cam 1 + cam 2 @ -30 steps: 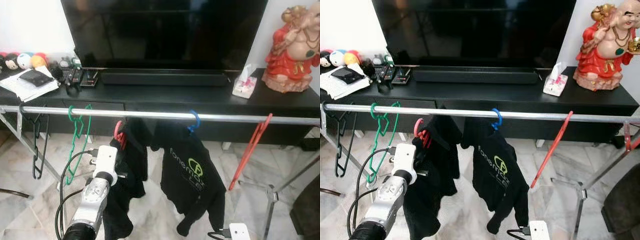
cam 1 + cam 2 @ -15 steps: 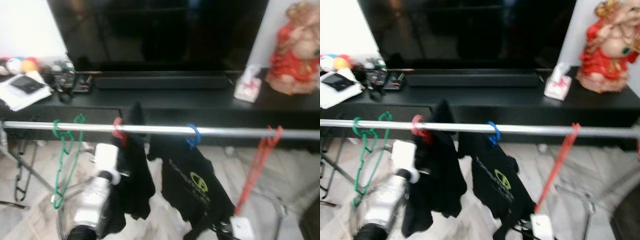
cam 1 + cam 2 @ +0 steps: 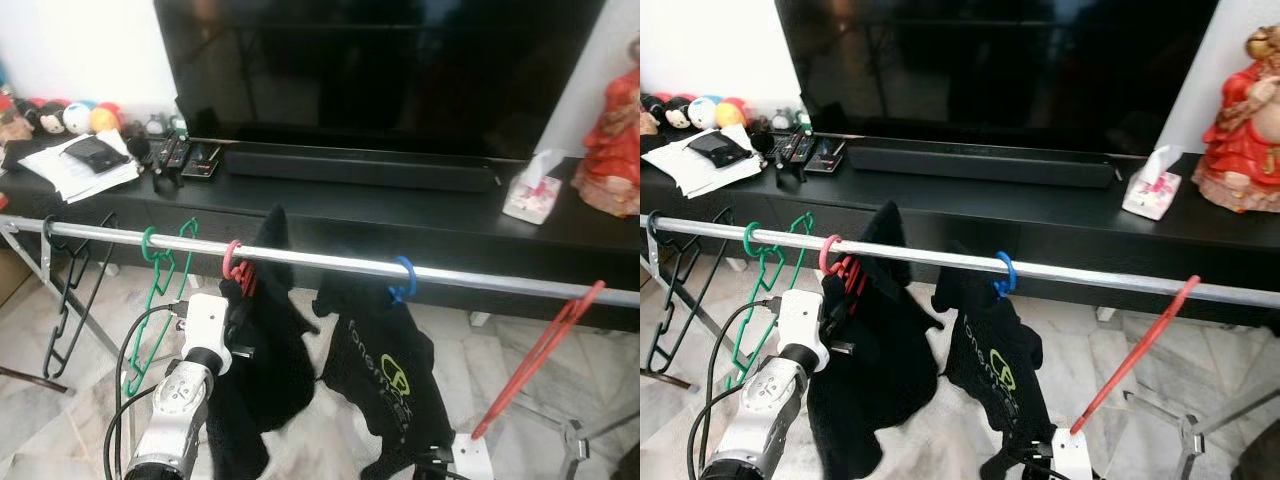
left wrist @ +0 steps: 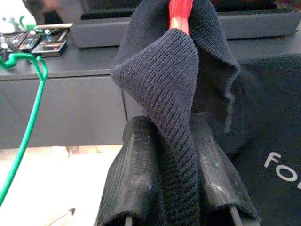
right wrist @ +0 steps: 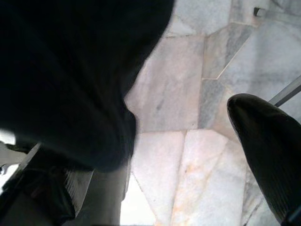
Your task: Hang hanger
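On the silver rail (image 3: 330,263), the red hanger (image 3: 236,268) is already hooked, its black garment (image 4: 178,113) clamped in the left hand (image 4: 176,197). If pulled away unreleased, the hook would probably be dragged off.

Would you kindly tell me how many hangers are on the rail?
5, along the rail from the robot's left: black, green, pink with a garment, blue with a shirt, red.

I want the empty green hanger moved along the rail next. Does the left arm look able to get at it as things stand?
Probably not yet. The left gripper is shut on the black garment of the red hanger. The green hanger hangs close beside it on the rail, nothing between, so reach looks fine once freed.
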`<state>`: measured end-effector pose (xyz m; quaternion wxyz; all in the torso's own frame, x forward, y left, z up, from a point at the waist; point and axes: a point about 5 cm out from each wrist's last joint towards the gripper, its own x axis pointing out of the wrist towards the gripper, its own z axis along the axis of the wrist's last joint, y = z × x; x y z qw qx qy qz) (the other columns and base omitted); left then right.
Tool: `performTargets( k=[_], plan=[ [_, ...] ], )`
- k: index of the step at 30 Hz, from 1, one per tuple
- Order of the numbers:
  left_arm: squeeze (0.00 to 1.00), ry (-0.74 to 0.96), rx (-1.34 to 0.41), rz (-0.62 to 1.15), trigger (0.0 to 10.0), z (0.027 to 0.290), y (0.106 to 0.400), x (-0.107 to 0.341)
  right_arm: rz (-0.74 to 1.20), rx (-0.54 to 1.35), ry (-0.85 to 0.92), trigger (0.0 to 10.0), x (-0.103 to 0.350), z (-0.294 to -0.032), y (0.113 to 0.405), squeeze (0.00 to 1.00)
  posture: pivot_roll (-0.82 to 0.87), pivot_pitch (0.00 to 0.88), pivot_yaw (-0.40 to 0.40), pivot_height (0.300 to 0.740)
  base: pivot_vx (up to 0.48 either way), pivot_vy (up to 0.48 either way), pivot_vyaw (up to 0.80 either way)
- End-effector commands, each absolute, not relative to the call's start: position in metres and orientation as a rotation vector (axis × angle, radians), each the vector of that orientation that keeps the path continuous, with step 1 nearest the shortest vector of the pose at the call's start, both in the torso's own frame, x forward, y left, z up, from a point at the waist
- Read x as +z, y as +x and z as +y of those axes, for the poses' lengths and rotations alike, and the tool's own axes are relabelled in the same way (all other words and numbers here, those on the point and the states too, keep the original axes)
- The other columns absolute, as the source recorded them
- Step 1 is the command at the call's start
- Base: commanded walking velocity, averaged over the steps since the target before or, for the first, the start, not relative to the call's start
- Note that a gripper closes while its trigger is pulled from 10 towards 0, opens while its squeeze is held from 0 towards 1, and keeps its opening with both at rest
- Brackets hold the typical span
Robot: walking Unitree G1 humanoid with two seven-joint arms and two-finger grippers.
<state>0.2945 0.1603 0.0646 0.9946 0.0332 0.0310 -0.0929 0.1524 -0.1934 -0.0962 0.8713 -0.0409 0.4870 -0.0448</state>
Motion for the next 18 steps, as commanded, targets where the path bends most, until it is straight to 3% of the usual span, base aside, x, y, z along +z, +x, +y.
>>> performTargets(
  k=[1, 18],
  plan=[
    [0.0, 0.055, -0.186, 0.022, 10.0, 0.157, 0.303, 0.076, 1.031, -0.09, -0.095, 10.0, -0.098, -0.191, 0.149, 0.0, -0.14, 0.0, 0.008, 0.74, 0.0, 0.0, 0.0],
    [0.0, 0.017, -0.143, 0.114, 10.0, 0.155, 0.324, 0.073, 1.048, -0.122, -0.101, 10.0, -0.096, -0.228, 0.135, 0.0, -0.14, 0.0, 0.019, 0.74, 0.0, 0.0, 0.0]
  ],
)
